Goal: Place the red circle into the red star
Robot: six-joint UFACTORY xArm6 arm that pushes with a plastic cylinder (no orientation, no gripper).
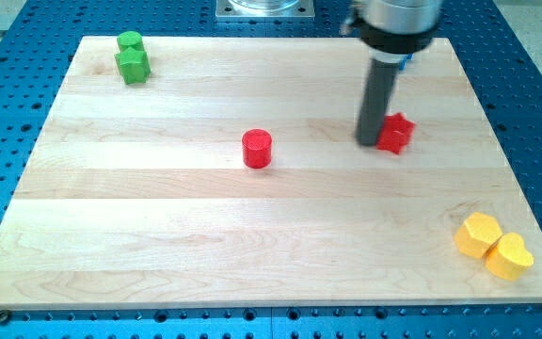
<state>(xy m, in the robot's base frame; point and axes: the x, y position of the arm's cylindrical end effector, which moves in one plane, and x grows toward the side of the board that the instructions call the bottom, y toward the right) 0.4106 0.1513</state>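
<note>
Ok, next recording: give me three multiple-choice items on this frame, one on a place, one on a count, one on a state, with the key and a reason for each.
1. Where is the red circle relative to the red star?
A. To the view's left of it
B. To the view's right of it
C. Stacked on it

2. How many green, red and yellow blocks lie on the board?
A. Four
B. Six
C. Eight

3. How does my tip stand to the blocks?
A. Pressed against the red circle
B. Close against the red star's left side
C. Among the two yellow blocks

Key: 1 A, bare wood separates the circle from the star on the view's right. 2 B, two green blocks at the view's top left, two red, two yellow at bottom right. 3 B, the rod's end sits beside the star, well away from the circle.
</note>
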